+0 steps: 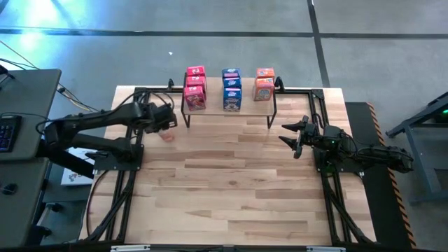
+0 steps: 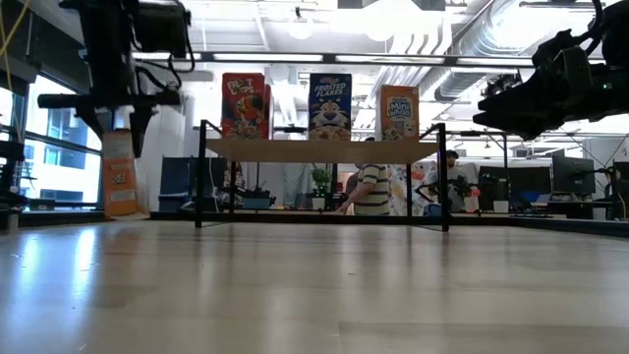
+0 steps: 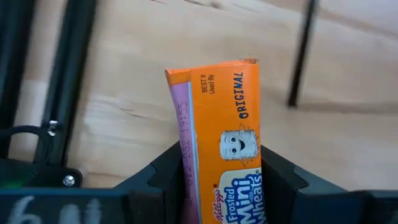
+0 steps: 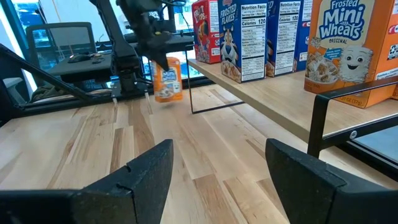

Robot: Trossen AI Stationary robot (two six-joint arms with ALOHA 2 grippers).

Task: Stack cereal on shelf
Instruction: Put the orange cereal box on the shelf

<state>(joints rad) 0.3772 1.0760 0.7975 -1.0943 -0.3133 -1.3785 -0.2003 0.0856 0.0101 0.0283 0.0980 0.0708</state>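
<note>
Transport looks underway: the left gripper (image 3: pixel 217 186) clenches a small orange cardboard cereal box (image 3: pixel 219 137) above the worktop's far-left area beside the light wooden black-legged shelf (image 1: pixel 227 112), needing placement there, while the right gripper (image 1: pixel 294 138) waits released near the right edge.

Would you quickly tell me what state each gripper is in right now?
Left gripper: closed on an orange cereal box, held above the table.
Right gripper: open, empty.

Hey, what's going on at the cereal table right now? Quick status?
Left gripper shut on an orange Mini-Wheats box, raised left of the shelf. Right gripper open, waiting off the shelf's right end. Eight boxes already shelved. Nothing in the way.
</note>
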